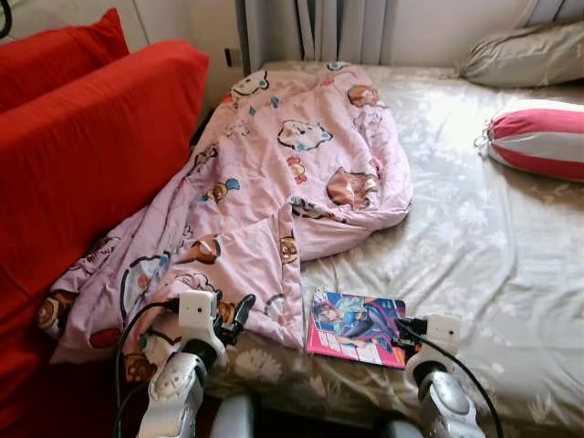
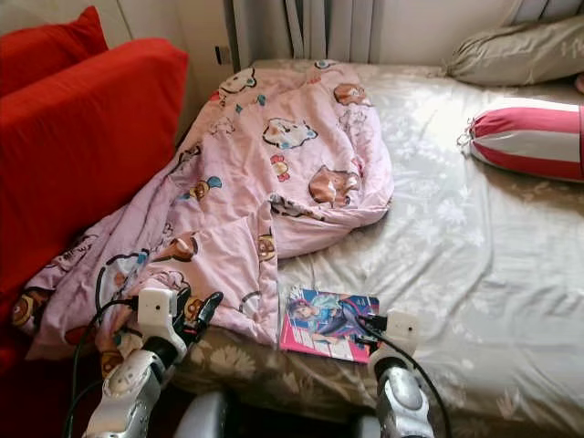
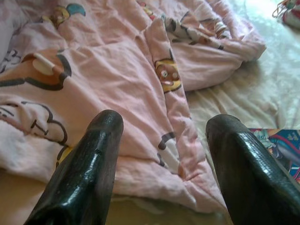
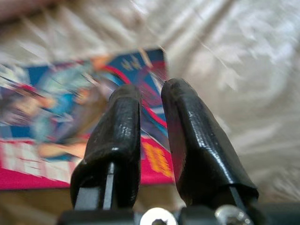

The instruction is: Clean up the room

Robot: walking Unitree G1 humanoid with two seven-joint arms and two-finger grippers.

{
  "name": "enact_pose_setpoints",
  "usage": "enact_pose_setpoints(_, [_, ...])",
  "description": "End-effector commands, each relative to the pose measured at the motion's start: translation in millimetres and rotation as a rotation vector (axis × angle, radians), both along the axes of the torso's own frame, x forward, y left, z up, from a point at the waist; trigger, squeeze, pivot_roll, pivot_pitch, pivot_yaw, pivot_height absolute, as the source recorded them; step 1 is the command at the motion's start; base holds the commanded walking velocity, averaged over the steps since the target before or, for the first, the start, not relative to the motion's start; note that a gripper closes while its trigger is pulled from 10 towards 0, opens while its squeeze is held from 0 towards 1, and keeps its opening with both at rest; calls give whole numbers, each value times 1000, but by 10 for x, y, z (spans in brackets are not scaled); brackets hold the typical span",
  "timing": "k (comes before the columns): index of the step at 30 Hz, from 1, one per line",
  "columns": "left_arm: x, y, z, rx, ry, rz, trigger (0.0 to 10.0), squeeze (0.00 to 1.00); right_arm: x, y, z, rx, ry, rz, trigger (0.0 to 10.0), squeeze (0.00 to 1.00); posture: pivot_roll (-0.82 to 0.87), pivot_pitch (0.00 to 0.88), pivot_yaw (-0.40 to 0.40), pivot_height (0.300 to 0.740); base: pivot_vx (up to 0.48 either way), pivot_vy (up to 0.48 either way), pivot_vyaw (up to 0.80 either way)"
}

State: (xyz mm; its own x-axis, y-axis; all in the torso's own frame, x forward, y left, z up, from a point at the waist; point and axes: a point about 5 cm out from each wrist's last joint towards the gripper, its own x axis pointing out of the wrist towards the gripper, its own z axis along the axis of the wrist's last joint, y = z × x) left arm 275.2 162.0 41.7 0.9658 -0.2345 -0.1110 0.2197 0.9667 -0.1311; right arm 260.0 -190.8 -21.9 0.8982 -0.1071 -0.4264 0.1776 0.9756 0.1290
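Note:
A pink cartoon-print quilt [image 1: 274, 182] lies crumpled across the left half of the bed [image 1: 474, 246] and spills over its near left edge. A colourful comic book [image 1: 356, 327] lies flat on the sheet at the near edge, just right of the quilt's hem. My left gripper [image 1: 239, 315] is open and hovers over the quilt's lower corner; in the left wrist view its fingers [image 3: 89, 164] frame the quilt [image 3: 117, 79]. My right gripper [image 1: 401, 333] is at the book's right edge, shut with nothing between its fingers [image 4: 197, 136], and the book [image 4: 51, 112] lies beneath it.
A red sofa [image 1: 82, 137] stands close against the bed's left side. A pink-and-white striped bolster [image 1: 538, 137] and a grey pillow [image 1: 525, 55] lie at the far right. Grey curtains [image 1: 319, 27] hang behind the bed. The floral sheet's right half is otherwise bare.

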Motion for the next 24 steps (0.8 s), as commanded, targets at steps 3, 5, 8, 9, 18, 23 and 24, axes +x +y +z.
enact_pose_setpoints(3, [-48,84,7,22,8,7,10000,0,-45,-22,-36,-2,15,-14,10000,0,122,196,60,616,0,0,0])
enact_pose_setpoints(5, [-82,107,-9,29,18,12,10000,0,-69,-31,-51,-24,21,-8,10000,0,125,201,62,601,0,0,0])
enact_pose_setpoints(8, [-121,129,-23,30,24,19,10000,0,-86,-35,-58,-22,16,-16,10000,0,131,206,63,601,0,0,0])
enact_pose_setpoints(9, [-154,144,-39,31,30,24,10000,0,-92,-30,-63,-21,18,-16,10000,0,139,212,65,601,0,0,0])
enact_pose_setpoints(18, [-327,231,-75,50,63,38,10000,0,-79,-28,-64,60,10,-97,10000,267,164,249,83,601,0,0,0])
enact_pose_setpoints(23, [-374,259,-56,60,66,40,10000,0,22,-62,42,132,-72,-138,10000,1000,185,263,92,601,0,0,0])
enact_pose_setpoints(24, [-387,270,-52,64,67,42,10000,0,48,-81,68,154,-90,-147,10000,1000,189,270,95,601,0,0,0])
